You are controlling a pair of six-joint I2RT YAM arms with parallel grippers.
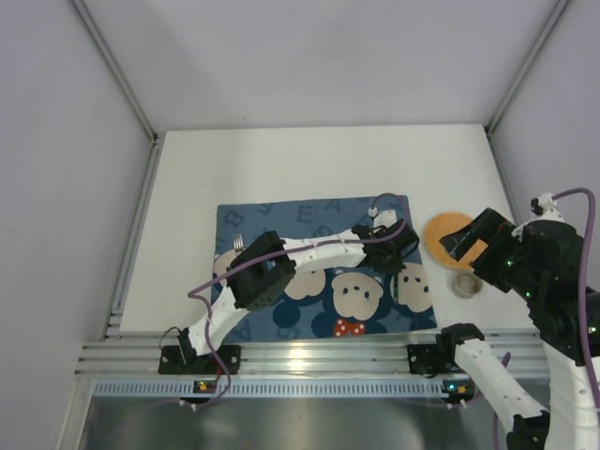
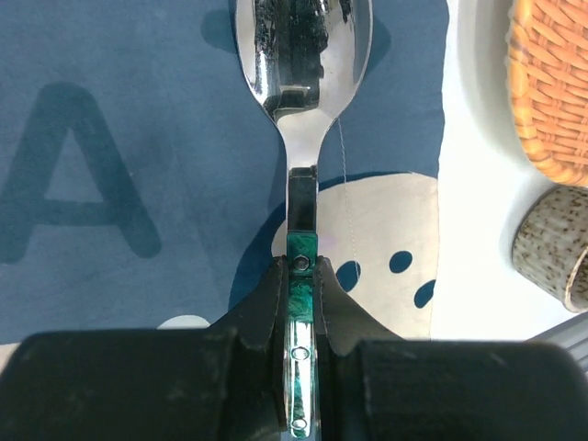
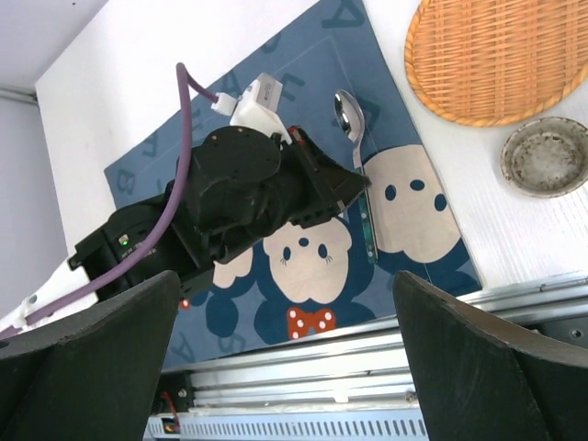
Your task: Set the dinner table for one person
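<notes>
The dinner table [image 1: 281, 169], surely rigid and fixed beneath everything, serves to set upon, not grasp; on it the blue placemat [image 1: 281, 220] lies soft by the rail [image 1: 309, 352], the right gripper [image 3: 287, 280] hangs wide and empty, and the left gripper [image 2: 301, 271] pinches the likely light, slippery spoon [image 2: 303, 46] mid-handle.

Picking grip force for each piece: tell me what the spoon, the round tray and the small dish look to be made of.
The spoon: polished metal, mirror reflections in the bowl; handle inlay green, glossy, likely plastic or enamel.
The round tray: woven wicker or bamboo, orange-tan, visible weave.
The small dish: probably glazed stoneware, grey-brown speckles.
</notes>
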